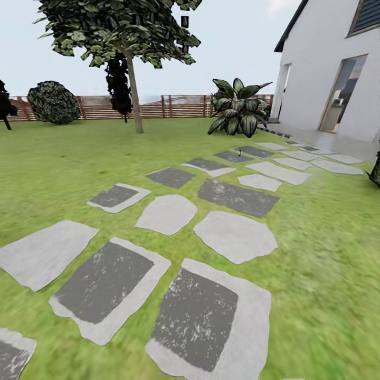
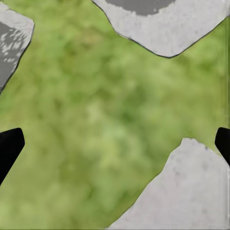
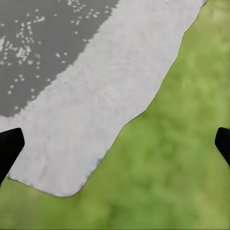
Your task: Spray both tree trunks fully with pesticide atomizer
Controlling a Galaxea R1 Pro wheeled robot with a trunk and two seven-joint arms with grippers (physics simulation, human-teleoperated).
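A tall tree (image 1: 119, 31) with a straight, bare grey-tan tree trunk (image 1: 135, 95) stands far back on the lawn, near the fence. I cannot make out the pesticide atomizer; a tiny dark thing (image 1: 239, 153) by the far stepping stones is too small to identify. My left gripper (image 2: 115, 148) hangs open over grass between stones, with its black fingertips (image 2: 9, 146) at the frame edges. My right gripper (image 3: 115, 148) is open too, above the edge of a grey stone (image 3: 96, 96) and grass. Nothing sits between either pair of fingers.
Grey stepping stones (image 1: 232, 235) run from the near ground toward the white house (image 1: 327, 68) at the right. A brown slatted fence (image 1: 174, 105) closes the back. A broad-leaved plant (image 1: 237, 108), a round bush (image 1: 53, 103) and a dark thin-trunked tree (image 1: 119, 84) stand along it.
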